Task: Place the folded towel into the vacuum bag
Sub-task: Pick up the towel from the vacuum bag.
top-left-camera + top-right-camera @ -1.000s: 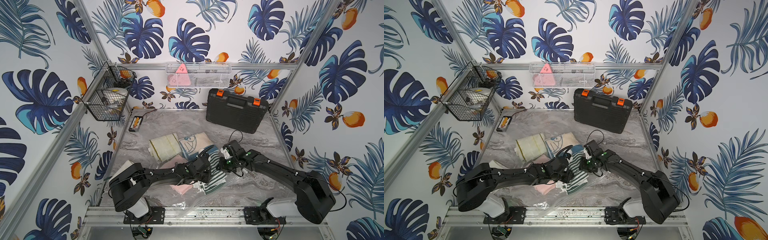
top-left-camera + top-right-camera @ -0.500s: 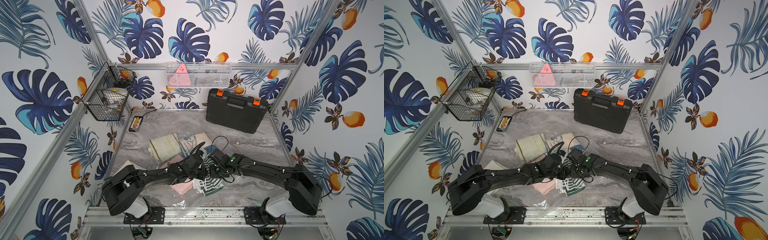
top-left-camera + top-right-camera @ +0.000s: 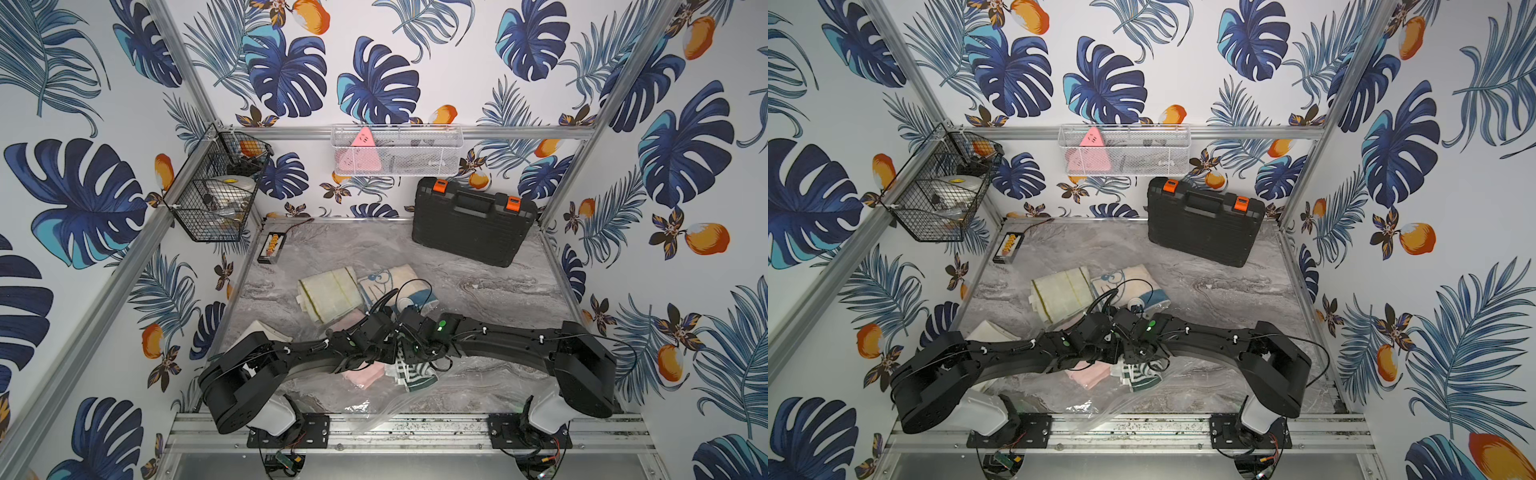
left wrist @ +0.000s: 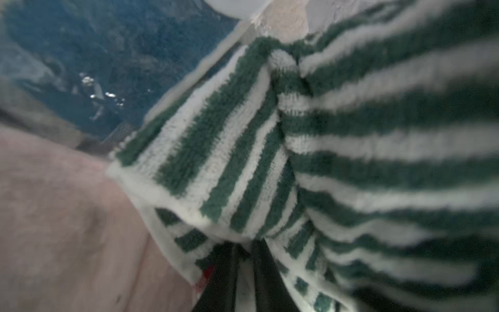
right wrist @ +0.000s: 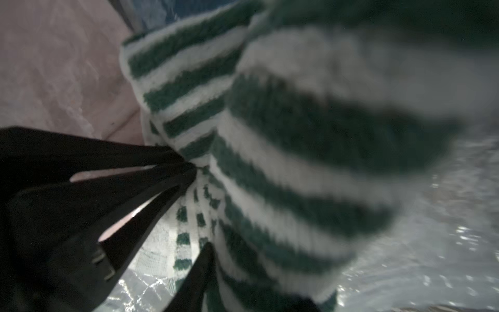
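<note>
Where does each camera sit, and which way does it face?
Top views: side by side, high over the near edge, looking down across the table; left arm and right arm show.
Left wrist: on that arm, close on the striped towel; left gripper shut on it.
Right wrist: close on the towel and the vacuum bag; right gripper shows.
Both wrist views share the pink towel.

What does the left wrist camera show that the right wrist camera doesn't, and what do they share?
Only the left wrist view gives a wide look at a dark blue mottled surface behind the folded green-and-white striped towel. Only the right wrist view plainly shows the crinkly clear plastic vacuum bag, glinting beside the towel. Both show that towel, the pale pink cloth beside it, and the black left gripper pinched on the towel's edge.
</note>
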`<state>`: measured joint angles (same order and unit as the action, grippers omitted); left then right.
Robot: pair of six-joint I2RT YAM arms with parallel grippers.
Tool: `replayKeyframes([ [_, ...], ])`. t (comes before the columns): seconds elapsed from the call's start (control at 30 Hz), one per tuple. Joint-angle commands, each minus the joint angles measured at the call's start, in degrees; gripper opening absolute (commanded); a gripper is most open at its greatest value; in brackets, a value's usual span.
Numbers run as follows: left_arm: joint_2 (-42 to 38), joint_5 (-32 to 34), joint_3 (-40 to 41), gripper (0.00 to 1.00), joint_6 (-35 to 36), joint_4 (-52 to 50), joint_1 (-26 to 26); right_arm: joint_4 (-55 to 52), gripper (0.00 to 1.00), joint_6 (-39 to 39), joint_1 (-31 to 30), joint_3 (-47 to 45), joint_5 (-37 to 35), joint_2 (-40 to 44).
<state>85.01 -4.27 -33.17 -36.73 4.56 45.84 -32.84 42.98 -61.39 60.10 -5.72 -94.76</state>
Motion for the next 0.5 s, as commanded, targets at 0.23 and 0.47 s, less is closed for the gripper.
replayKeyframes([
  [0.23,-12.02,0.26,0.48,0.17,0.65,-9.45,-4.32,3.54,0.87,-0.13,-4.61,-3.2,-1.01,-2.48],
  [0.47,-16.62,-0.21,0.53,0.16,0.55,-13.37,-9.16,2.37,0.91,0.21,-6.28,-3.19,-2.94,-5.5],
])
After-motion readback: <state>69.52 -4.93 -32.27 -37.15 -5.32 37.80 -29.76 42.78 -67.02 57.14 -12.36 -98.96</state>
